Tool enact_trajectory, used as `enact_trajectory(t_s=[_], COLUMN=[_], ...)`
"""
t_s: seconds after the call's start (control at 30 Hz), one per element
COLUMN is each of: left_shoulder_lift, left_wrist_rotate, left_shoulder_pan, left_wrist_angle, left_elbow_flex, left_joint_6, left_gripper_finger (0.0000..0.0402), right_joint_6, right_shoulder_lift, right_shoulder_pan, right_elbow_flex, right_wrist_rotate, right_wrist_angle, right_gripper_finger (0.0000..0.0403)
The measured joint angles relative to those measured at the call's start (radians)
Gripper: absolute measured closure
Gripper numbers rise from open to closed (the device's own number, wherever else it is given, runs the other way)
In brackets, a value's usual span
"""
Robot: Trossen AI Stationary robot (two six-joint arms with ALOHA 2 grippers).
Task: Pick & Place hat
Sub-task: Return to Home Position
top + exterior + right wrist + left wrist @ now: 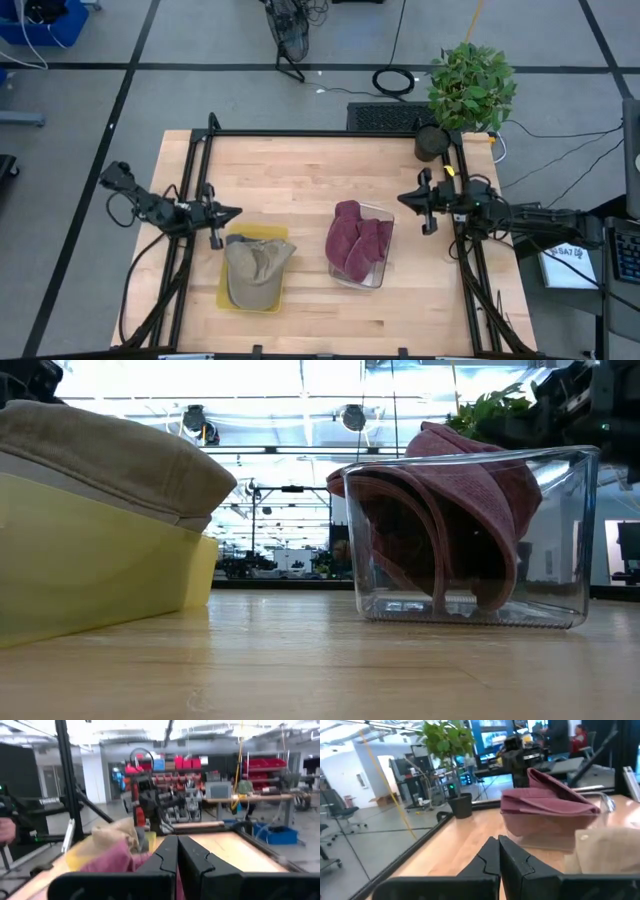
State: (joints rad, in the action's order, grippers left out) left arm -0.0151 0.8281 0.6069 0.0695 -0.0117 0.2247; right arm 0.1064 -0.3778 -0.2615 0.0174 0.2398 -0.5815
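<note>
A tan hat [255,268] lies in a yellow tray [224,290] at the table's near left; in the low view the tan hat [100,455] rests on top of the yellow tray [90,560]. A maroon cloth [355,243] sits folded in a clear plastic bin [380,272], and the low view shows the maroon cloth [450,520] standing on edge inside it. My left gripper [236,211] is shut just left of the tray's far end, holding nothing. My right gripper [402,198] is shut to the right of the bin, holding nothing.
A potted plant [468,88] stands at the table's far right corner. A black frame [330,133] runs along the table's far and side edges. Bare wood lies between the two containers and across the table's far half.
</note>
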Motion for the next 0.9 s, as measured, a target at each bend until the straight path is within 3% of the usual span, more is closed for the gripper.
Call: enact_trajectory(t_s=[0.13,0.3,0.53,0.7,0.9], left_shoulder_lift=[0.003,0.003,0.003,-0.029,-0.106], left_wrist_rotate=[-0.141,-0.375,-0.634,-0.702,-0.701], left_shoulder_pan=[-0.033,-0.169,-0.426,-0.498,-0.499], left_wrist_angle=[0.008,0.043,-0.009,-0.039,-0.042], left_elbow_flex=[0.000,0.001,0.000,-0.003,-0.003], left_joint_6=[0.062,0.159,0.058,-0.063,-0.077], left_gripper_finger=[0.0398,0.0398,0.0399,0.0400,0.0400], right_joint_6=[-0.020,-0.039,-0.033,-0.004,-0.015], right_shoulder_lift=[-0.006,-0.014,-0.040,-0.061,-0.069], right_shoulder_pan=[0.000,-0.006,-0.061,-0.073,-0.073], right_elbow_flex=[-0.001,-0.002,-0.002,-0.003,-0.003], right_wrist_rotate=[-0.002,-0.003,-0.004,-0.004,-0.003], right_wrist_angle=[0.029,0.012,0.051,0.088,0.118], right_gripper_finger=[0.0403,0.0403,0.0403,0.0403,0.0403])
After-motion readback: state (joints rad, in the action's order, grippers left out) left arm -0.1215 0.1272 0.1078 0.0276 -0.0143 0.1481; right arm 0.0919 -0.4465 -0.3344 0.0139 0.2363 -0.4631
